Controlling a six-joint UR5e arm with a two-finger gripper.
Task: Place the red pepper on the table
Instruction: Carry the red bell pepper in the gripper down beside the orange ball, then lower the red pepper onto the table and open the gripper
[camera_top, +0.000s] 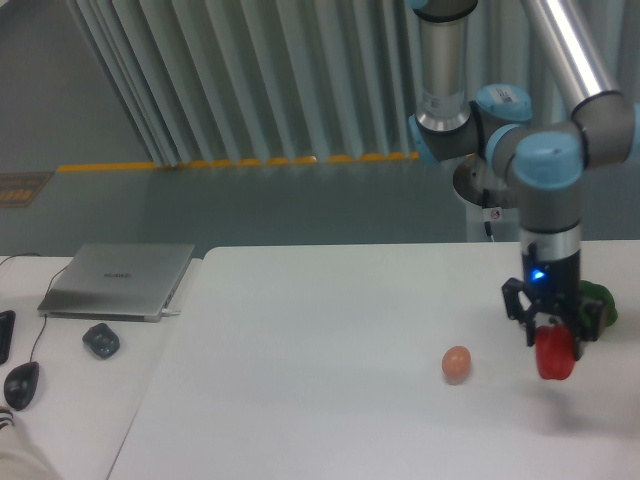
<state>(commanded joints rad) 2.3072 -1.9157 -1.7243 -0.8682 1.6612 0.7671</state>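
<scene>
Camera view shows us the gripper at the right side of the frame, its fingers pinching the red pepper, which hangs well above the table with a faint shadow under it. Behind the gripper, partly hidden by it, the green pepper sits near the table's right edge. We see the small tan-orange egg-shaped object to the left of the red pepper, near it but apart. From there leftward the white top stretches to its rounded left edge. Past that edge, on the adjoining desk at lower left, lie a closed laptop, a dark lump and a mouse. We see no containers.
</scene>
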